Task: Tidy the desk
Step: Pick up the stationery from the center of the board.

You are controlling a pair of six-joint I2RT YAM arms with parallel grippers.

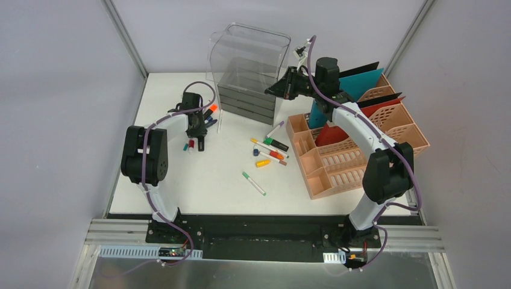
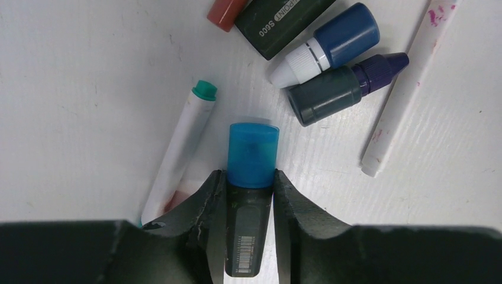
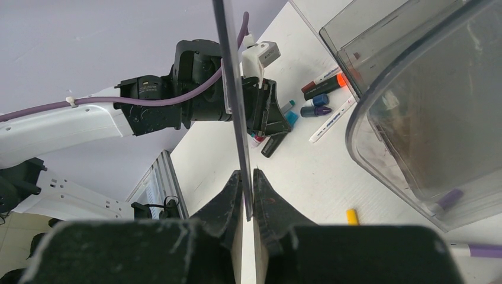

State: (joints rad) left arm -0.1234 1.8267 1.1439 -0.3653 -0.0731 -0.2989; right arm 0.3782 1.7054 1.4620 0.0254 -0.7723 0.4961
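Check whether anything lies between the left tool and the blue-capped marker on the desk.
Nothing visible does. The left tool straddles the blue-capped marker, a finger against each side. The green-capped pen lies just beside it on the desk, outside the fingers.

light: bright, even | shadows: soft, faint | glare: mild on white desk [image 1: 211, 198] | focus: wrist views' near foreground blurred

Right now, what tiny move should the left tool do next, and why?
Probably lift straight up: the left tool hugs the blue-capped marker on both sides, but the marker lies on the desk, with a green-capped pen close beside it.
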